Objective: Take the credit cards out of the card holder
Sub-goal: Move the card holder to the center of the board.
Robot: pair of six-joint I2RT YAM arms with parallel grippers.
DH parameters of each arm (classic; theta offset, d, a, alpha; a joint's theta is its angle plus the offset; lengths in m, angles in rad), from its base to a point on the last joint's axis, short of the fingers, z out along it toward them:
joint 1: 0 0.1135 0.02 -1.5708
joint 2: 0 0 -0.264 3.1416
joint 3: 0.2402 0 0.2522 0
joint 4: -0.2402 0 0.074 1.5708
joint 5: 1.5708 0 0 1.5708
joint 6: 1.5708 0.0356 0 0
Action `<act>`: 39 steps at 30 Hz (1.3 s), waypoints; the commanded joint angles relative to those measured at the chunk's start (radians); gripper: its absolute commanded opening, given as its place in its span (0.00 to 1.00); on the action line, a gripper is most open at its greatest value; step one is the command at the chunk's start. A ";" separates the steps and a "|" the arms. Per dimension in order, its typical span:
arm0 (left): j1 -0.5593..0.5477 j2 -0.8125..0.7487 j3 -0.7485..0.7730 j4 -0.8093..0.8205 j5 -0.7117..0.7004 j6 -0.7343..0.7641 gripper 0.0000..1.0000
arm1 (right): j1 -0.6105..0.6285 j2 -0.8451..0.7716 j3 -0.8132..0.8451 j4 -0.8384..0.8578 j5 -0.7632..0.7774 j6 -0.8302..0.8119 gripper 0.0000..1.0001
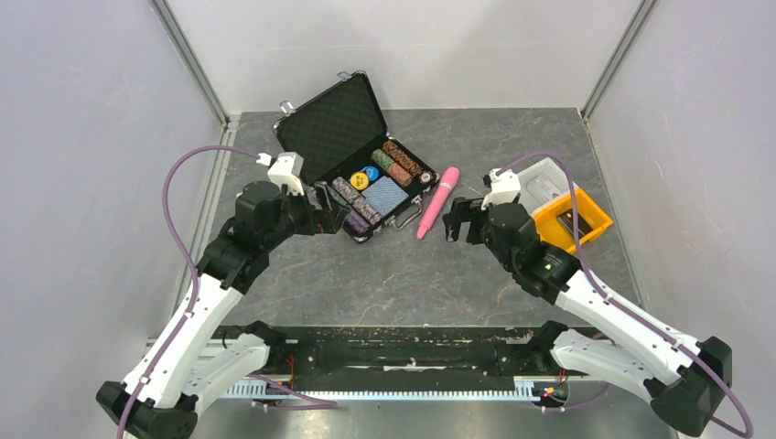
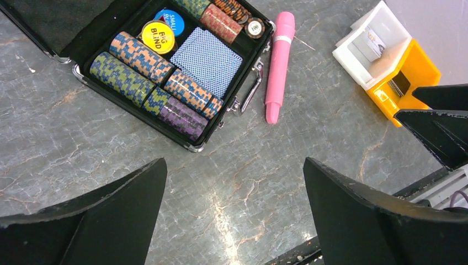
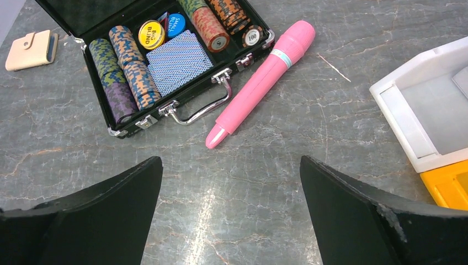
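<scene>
Ahead of the right gripper (image 3: 230,165) the table (image 3: 309,132) looks like grey veined stone with a soft shine, and the pink stick (image 3: 262,77) on it is smooth glossy plastic. The black case (image 3: 88,8) further ahead has matt foam lining and a bright metal handle (image 3: 207,110). Far to the gripper's left, the card holder (image 3: 27,49) looks like matt tan leather.

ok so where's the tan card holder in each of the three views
top external: not visible; the left arm overlaps the table just left of the black case.
left wrist: not in it.
right wrist: the card holder lies flat in the top left corner, apart from the case's left end.
shared landmark: the pink stick beside the case's handle, seen in all three views.
</scene>
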 commanded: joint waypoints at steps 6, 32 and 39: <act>0.004 0.002 0.009 0.032 -0.045 -0.033 1.00 | 0.001 -0.029 0.022 0.043 0.012 -0.016 0.98; 0.570 0.560 0.157 0.037 -0.272 -0.559 0.91 | 0.001 -0.251 -0.220 0.321 -0.368 0.051 0.97; 0.660 0.850 0.345 0.080 -0.173 -0.528 0.84 | 0.001 -0.254 -0.242 0.314 -0.378 0.123 0.96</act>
